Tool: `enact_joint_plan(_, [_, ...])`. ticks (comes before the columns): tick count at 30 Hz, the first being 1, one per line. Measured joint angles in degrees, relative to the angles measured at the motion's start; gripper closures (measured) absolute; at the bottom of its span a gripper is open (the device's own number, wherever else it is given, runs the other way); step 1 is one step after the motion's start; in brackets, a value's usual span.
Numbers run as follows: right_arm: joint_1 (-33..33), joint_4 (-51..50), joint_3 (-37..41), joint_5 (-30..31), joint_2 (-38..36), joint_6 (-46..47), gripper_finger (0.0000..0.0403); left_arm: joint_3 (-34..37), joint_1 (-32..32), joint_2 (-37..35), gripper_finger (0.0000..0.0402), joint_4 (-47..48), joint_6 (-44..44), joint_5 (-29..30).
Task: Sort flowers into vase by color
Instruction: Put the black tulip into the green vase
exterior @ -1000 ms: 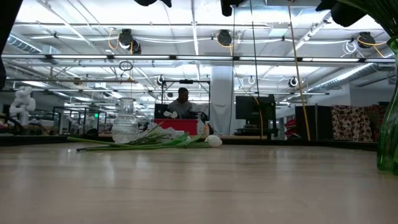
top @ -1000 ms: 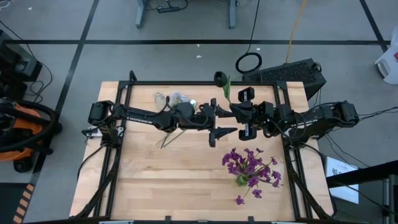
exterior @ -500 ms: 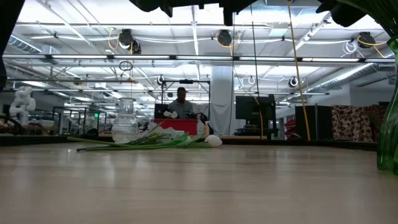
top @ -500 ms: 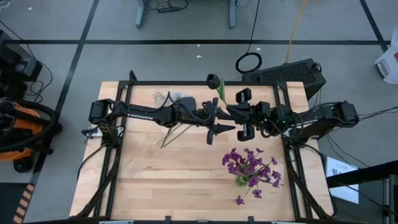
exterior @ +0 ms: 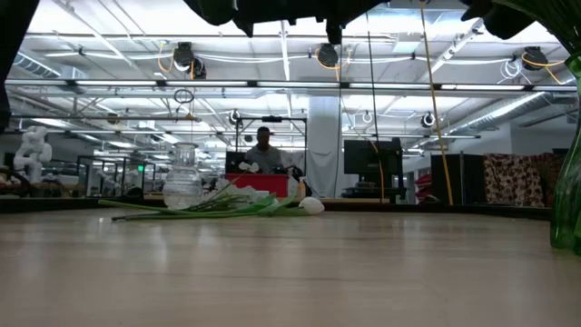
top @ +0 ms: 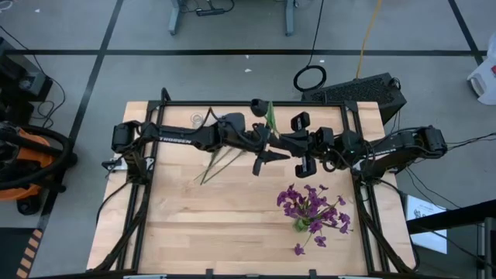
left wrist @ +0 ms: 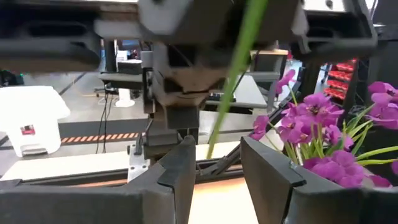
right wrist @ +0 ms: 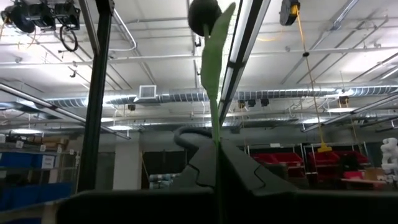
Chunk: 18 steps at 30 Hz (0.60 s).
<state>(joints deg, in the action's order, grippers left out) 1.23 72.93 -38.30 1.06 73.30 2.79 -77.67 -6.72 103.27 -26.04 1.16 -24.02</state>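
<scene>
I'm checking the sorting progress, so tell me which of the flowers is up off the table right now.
The dark-budded stem, clamped upright in the right gripper. The purple flowers stand in their vase, and the white-budded stems lie flat on the table by the glass vase.

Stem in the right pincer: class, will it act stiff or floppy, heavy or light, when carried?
Likely fairly stiff: the stem stands nearly straight above the right pincer, with its bud not drooping. Probably light, being so thin. With the bud at the top, it may pivot in the grip.
</scene>
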Motion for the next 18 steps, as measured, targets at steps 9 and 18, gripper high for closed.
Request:
enact_joint_plan(9, [0.0, -4.4, 0.0, -1.6, 0.0, 1.5, 0.0403, 0.0, -0.5, 0.0, 0.0270, -0.8, 2.9, -0.9])
enact_joint_plan(18, [0.0, -6.6, 0.0, -1.6, 0.0, 2.6, 0.0403, 0.0, -0.5, 0.0, 0.0270, -2.6, 3.0, -0.9])
